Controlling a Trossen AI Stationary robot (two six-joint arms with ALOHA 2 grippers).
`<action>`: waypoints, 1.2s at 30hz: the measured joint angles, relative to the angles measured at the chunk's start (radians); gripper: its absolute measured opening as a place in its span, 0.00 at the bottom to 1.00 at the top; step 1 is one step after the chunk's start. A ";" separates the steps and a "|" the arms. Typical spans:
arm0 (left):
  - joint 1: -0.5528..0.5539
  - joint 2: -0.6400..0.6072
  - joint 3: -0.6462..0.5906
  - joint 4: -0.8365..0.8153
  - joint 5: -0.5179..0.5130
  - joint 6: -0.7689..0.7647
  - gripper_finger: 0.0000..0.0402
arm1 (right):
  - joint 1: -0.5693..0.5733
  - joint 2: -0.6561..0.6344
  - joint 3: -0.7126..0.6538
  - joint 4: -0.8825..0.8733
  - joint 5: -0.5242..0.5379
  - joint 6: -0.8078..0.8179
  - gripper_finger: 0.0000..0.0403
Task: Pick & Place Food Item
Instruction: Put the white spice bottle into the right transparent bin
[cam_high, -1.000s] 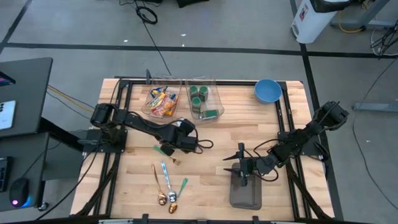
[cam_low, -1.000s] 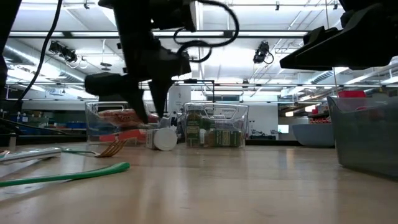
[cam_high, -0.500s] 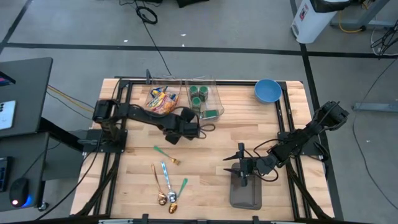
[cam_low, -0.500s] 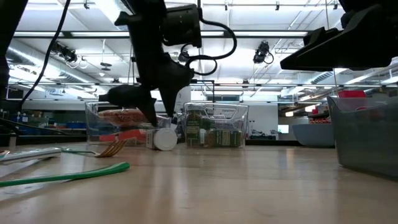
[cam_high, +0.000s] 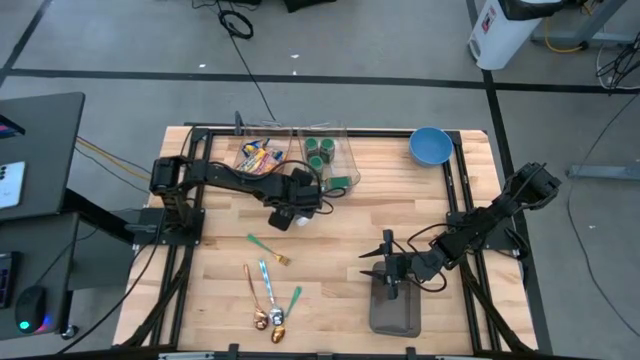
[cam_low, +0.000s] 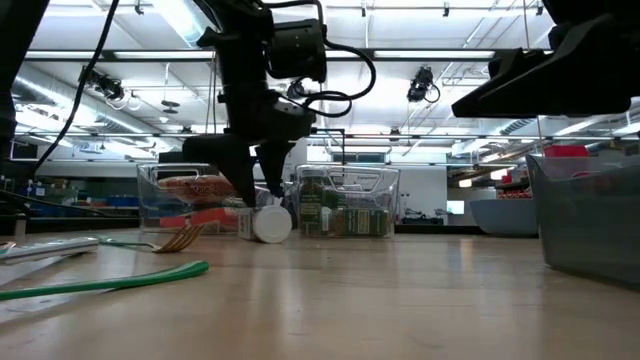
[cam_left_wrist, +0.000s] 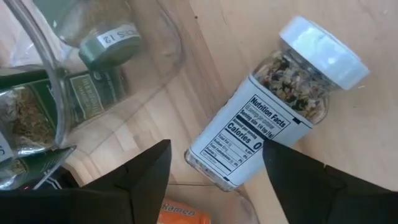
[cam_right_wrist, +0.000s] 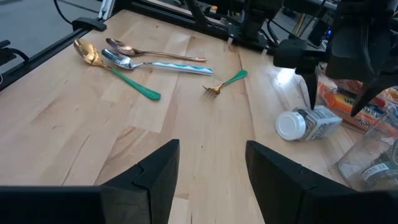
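Note:
A spice jar (cam_left_wrist: 261, 118) with a white cap (cam_left_wrist: 323, 50) and a nutrition label lies on its side on the table, just in front of the clear bins. My left gripper (cam_left_wrist: 214, 186) hangs open over the jar's bottom end, pointing steeply down, one finger on either side. It also shows above the jar (cam_right_wrist: 308, 124) in the right wrist view and in the low view (cam_low: 258, 180). I see no touch. My right gripper (cam_high: 388, 262) waits open above the grey bin (cam_high: 394, 310) at the near right.
A clear bin of snack packs (cam_high: 258, 160) and a clear bin of green-lidded jars (cam_high: 328, 165) stand at the far edge. A blue bowl (cam_high: 430, 146) is at the far right. A green fork (cam_high: 265, 248) and spoons (cam_high: 270, 300) lie near left.
My left gripper has swung from over the green fork toward the far edge and a little right, to above the lying spice jar, rolling slightly. Its fingers now stand wider apart. The jar and the fork have stayed where they were.

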 joint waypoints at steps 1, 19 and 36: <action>0.000 0.000 0.003 -0.009 0.003 0.001 0.69 | 0.000 0.000 0.000 -0.001 0.000 0.001 0.48; -0.001 -0.008 0.064 -0.123 0.062 0.083 0.84 | 0.000 0.000 0.000 -0.018 0.000 0.011 0.48; 0.014 0.007 -0.021 -0.036 0.154 0.200 0.84 | 0.000 0.000 0.000 -0.027 0.000 0.011 0.48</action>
